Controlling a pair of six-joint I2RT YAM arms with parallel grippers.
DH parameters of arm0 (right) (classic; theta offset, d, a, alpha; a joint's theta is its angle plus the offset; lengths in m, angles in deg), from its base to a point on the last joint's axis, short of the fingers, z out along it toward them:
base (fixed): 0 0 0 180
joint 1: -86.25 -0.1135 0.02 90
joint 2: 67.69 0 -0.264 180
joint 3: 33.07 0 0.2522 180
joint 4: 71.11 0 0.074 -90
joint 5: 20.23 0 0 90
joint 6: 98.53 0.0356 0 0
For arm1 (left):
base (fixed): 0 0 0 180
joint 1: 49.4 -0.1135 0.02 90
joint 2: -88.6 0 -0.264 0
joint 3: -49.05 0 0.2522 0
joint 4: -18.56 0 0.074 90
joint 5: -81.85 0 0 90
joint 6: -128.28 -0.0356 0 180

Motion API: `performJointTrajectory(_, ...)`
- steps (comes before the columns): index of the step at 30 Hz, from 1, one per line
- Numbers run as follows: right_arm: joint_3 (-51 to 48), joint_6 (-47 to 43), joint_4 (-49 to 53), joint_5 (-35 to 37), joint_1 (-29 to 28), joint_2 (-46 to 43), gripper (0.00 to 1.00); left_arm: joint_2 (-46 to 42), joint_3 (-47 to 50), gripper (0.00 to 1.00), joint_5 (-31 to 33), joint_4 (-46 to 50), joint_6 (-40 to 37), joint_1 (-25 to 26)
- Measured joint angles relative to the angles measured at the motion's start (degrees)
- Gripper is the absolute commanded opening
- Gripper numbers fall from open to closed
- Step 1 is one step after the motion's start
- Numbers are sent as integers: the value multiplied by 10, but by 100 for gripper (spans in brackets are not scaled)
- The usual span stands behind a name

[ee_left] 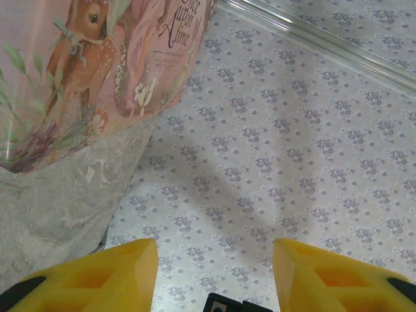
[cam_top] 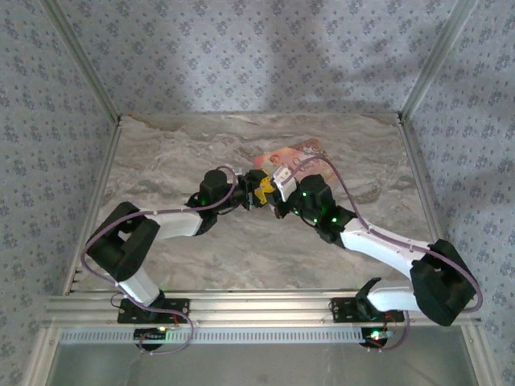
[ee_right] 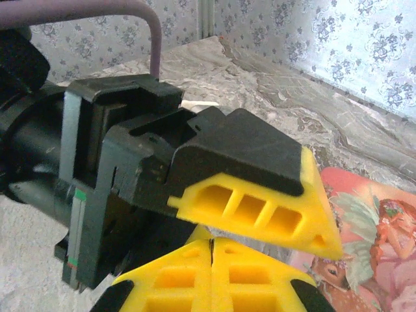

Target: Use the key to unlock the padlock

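The padlock and the key are hidden from me. My left gripper (cam_top: 256, 194) and right gripper (cam_top: 272, 191) meet tip to tip over the middle of the marble table (cam_top: 177, 153). In the left wrist view, the left gripper (ee_left: 214, 276) is open, and wallpaper and, at the bottom edge, a black object show between its yellow fingers (ee_left: 110, 276). In the right wrist view, the right gripper (ee_right: 212, 250) is shut, its two yellow fingertips pressed together with nothing visible between them. One finger (ee_right: 260, 211) of the left gripper crosses just above the right gripper's tips.
A flat pink picture-printed box (cam_top: 294, 155) with a deer on it lies just behind the grippers, also seen in the wrist views (ee_left: 97, 65) (ee_right: 367, 253). Aluminium frame posts and patterned walls (cam_top: 257, 56) close in the table on three sides.
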Motion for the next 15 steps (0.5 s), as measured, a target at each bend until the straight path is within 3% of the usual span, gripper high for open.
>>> performJointTrajectory(15,-18,8,3,11,1,-26,0,2,0,30,0,-5,8,0)
